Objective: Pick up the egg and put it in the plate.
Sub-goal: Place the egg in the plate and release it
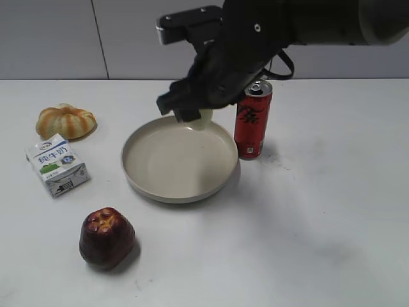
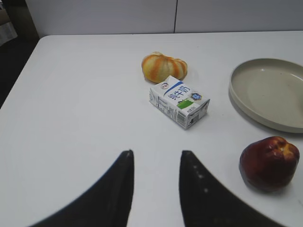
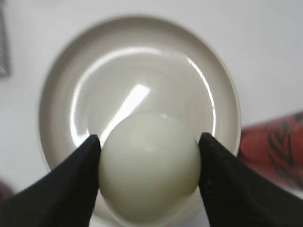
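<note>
My right gripper (image 3: 149, 142) is shut on the pale cream egg (image 3: 149, 165), both fingers against its sides. It holds the egg in the air above the far part of the beige plate (image 3: 61, 94). In the exterior view the egg (image 1: 204, 116) peeks out under the black right gripper (image 1: 195, 112), over the plate's (image 1: 144, 185) far rim. My left gripper (image 2: 155, 156) is open and empty above bare table; the plate (image 2: 241, 101) shows at the right edge of the left wrist view.
A red can (image 1: 253, 120) stands right beside the plate, close to the right gripper. An orange-and-cream pumpkin-shaped thing (image 1: 66, 120) and a milk carton (image 1: 56, 164) lie at the left. A dark red apple (image 1: 106, 237) sits in front of the plate.
</note>
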You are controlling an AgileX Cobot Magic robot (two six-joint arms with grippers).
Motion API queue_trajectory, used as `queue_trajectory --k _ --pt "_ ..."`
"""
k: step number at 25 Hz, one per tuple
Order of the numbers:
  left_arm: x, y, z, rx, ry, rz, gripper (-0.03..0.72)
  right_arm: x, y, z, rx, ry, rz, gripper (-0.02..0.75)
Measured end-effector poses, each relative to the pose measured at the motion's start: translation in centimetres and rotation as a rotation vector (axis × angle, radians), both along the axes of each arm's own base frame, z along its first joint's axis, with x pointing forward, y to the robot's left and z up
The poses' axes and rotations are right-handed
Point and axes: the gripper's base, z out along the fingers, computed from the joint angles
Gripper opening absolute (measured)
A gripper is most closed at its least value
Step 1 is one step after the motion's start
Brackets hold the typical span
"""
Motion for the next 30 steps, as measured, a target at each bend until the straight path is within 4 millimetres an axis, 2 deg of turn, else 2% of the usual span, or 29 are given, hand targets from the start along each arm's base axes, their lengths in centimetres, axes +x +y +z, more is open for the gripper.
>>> queue_trajectory --k 3,5,9,13,19,24,26,30 --pt "0.0 0.0 0.0 0.000 0.000 0.000 0.240 0.5 0.8 1.0 0.079 -0.088 0.022 0.449" --pt "0.0 0.0 0.0 0.000 0.000 0.000 0.240 0.8 1.0 0.9 0.096 -0.113 0.030 0.449" --pt "0.0 0.0 0.0 0.000 0.000 0.000 0.240 1.3 1.5 -1.8 0.055 -0.078 0.035 0.455" --pt "0.0 0.0 0.0 0.000 0.000 0.000 0.240 1.6 1.8 -4.5 0.010 -0.032 0.036 0.624" --pt "0.0 0.0 0.0 0.000 0.000 0.000 0.240 1.6 1.8 -4.6 -0.005 -0.021 0.035 0.648" --pt "0.0 0.0 0.0 0.000 0.000 0.000 0.240 2.0 2.0 -3.1 -0.040 -0.006 0.028 0.648" --pt "0.0 0.0 0.0 0.000 0.000 0.000 0.240 2.4 1.8 -1.8 -0.097 0.009 0.021 0.645" --pt "0.0 0.0 0.0 0.000 0.000 0.000 0.240 3.8 0.4 2.4 -0.208 0.023 -0.023 0.633"
